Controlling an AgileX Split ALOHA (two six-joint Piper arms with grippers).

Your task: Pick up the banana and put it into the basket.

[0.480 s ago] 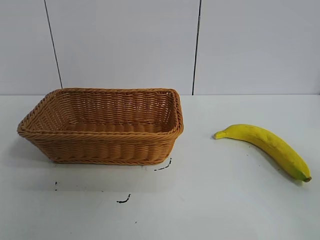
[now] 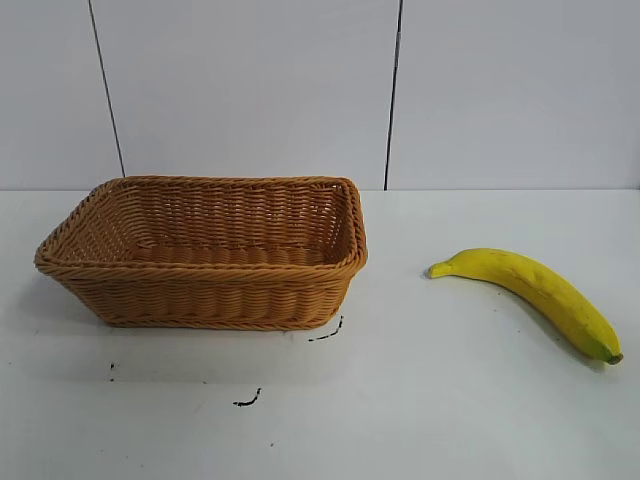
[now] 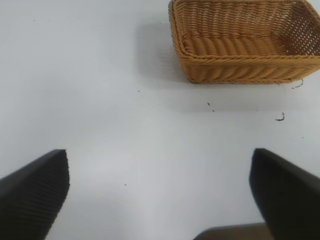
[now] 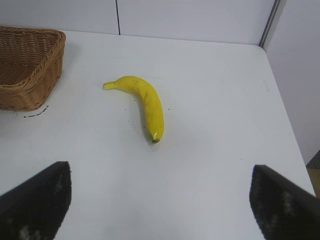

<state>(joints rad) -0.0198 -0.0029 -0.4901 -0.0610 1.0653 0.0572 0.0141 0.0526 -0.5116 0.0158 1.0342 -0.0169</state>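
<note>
Both hands are spread wide with nothing between their fingers: the right hand [image 4: 160, 200] hovers above the bench [image 2: 420, 400] with its dark fingers [image 4: 35, 200] framing the wrist view, and the banana [image 4: 142, 102] lies well ahead of it, untouched. That banana [image 2: 535, 295] is long and gently curved, bright yellow with a few faint darker flecks along its skin; its narrow stem end points toward the basket, and its other end finishes in a greenish-brown tip. It lies flat on the white bench at the right side of the exterior view, well apart from the basket [image 2: 200, 290]. The basket is a rectangular tan-orange wicker piece with flared sides and a braided rim, standing upright at the left half of the bench with nothing visible inside it. Small black marks [image 2: 248, 400] dot the bench just in front of the basket. The left hand [image 3: 160, 200] hangs over bare bench with the basket [image 3: 240, 65] far ahead of it, its ribbed black fingers [image 3: 32, 197] equally far apart. Compared with the exterior view half a second earlier, nothing differs: banana, basket and marks lie in the same places, and no arm has entered that view.
</note>
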